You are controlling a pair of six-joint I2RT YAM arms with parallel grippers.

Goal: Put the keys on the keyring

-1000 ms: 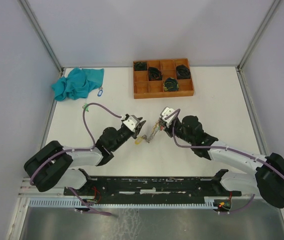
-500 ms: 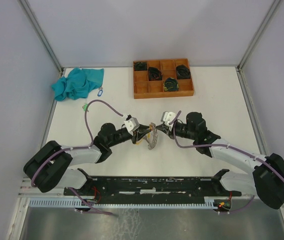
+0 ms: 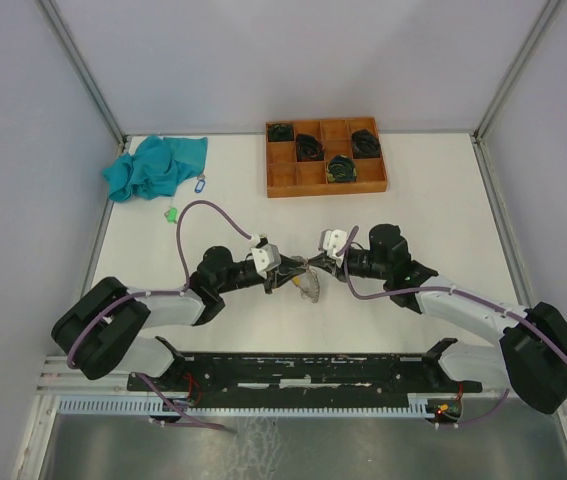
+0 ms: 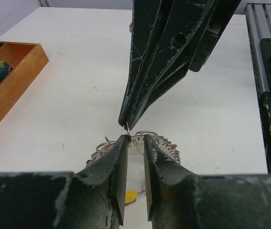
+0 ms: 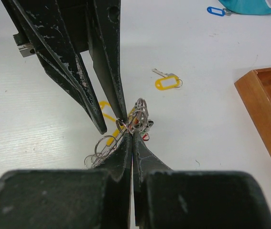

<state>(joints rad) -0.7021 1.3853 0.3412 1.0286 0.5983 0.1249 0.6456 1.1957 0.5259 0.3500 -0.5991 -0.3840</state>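
A bunch of metal rings, the keyring (image 3: pixel 309 287) (image 4: pixel 161 141) (image 5: pixel 141 110), hangs between my two grippers near the table's middle front. My right gripper (image 3: pixel 315 263) (image 5: pixel 133 132) is shut on one ring of the bunch, and its tips (image 4: pixel 126 125) meet my left gripper head-on. My left gripper (image 3: pixel 288 273) (image 4: pixel 135 139) (image 5: pixel 113 125) stands a narrow gap open, one fingertip touching that ring. A yellow tag (image 4: pixel 131 195) lies on the table under the left jaws. A yellow-tagged key (image 5: pixel 168 83) lies loose on the table beyond the bunch.
A blue-tagged key (image 3: pixel 200 184) (image 5: pixel 215 10) lies by a teal cloth (image 3: pixel 155 165) at the back left, with a green-tagged key (image 3: pixel 170 213) in front of it. A wooden compartment tray (image 3: pixel 325 190) (image 4: pixel 16 71) holds black coiled bundles at the back.
Both grippers have swung toward each other and now meet tip to tip. The right gripper has carried the ring bunch along. The left jaws have narrowed a little.
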